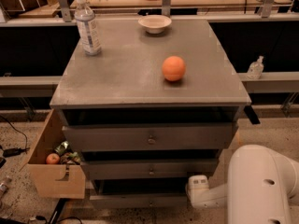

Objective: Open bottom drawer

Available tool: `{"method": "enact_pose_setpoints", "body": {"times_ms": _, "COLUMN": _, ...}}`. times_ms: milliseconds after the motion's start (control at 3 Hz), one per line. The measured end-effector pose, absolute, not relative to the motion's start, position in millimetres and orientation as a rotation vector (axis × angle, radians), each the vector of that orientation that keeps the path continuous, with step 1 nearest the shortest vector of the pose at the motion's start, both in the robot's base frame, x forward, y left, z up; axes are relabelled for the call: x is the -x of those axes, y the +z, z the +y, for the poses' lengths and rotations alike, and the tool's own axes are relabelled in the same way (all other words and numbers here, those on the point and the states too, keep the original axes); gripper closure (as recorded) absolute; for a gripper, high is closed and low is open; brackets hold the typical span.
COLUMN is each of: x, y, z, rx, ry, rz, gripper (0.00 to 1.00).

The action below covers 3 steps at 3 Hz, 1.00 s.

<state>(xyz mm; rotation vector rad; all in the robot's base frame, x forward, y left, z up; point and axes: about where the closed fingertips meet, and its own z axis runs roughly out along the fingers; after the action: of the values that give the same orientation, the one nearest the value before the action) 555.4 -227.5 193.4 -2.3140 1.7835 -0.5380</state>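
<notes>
Camera view is showing the gripper (200,191) hanging low beside the cabinet (121,76), its grip state impossible to tell, while the bottom drawer (131,201) is lying just leftward, its central knob (150,202) sitting farther along the wide front.

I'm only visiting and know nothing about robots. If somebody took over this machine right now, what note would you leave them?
Gripper: low at the right front of the grey cabinet, level with the bottom drawer and just off its right end. It is not on the knob.
Bottom drawer: does not look pulled out; the middle drawer and top drawer are also in.
Done: gripper is at drawer height.
Left: move to the central knob, grip it, pull the drawer out.
</notes>
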Motion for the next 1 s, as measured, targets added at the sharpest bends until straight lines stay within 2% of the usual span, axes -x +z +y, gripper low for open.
{"method": "enact_pose_setpoints", "body": {"times_ms": 667, "x": -555.4, "y": 193.4, "z": -227.4, "rx": 2.314, "ry": -0.538, "rz": 1.784, "gripper": 0.15}}
{"method": "enact_pose_setpoints", "body": {"times_ms": 1000, "x": -557.3, "y": 200.4, "z": -228.1, "rx": 2.314, "ry": -0.538, "rz": 1.784, "gripper": 0.0}}
